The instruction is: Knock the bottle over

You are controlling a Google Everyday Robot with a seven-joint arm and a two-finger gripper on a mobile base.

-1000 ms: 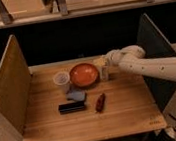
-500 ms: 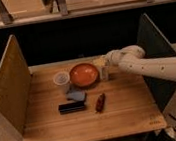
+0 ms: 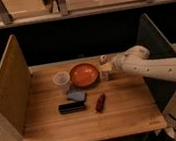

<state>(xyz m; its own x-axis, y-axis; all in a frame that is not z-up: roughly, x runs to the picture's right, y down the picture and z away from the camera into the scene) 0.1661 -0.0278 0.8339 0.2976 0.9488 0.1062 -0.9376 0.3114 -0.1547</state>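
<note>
The bottle (image 3: 103, 59) is small, slim and pale with a light cap. It stands upright at the back of the wooden table (image 3: 128, 109), just right of the orange bowl (image 3: 84, 74). My gripper (image 3: 104, 69) comes in from the right on the white arm (image 3: 157, 67). It sits right at the bottle, in front of its middle and next to the bowl's right rim. The bottle's middle is hidden behind the gripper.
A clear cup (image 3: 61, 82) stands left of the bowl. A blue sponge (image 3: 76, 95), a black flat object (image 3: 72, 107) and a dark red elongated object (image 3: 100, 102) lie in front. A wooden panel (image 3: 8, 88) stands on the left and a dark panel (image 3: 155, 43) on the right.
</note>
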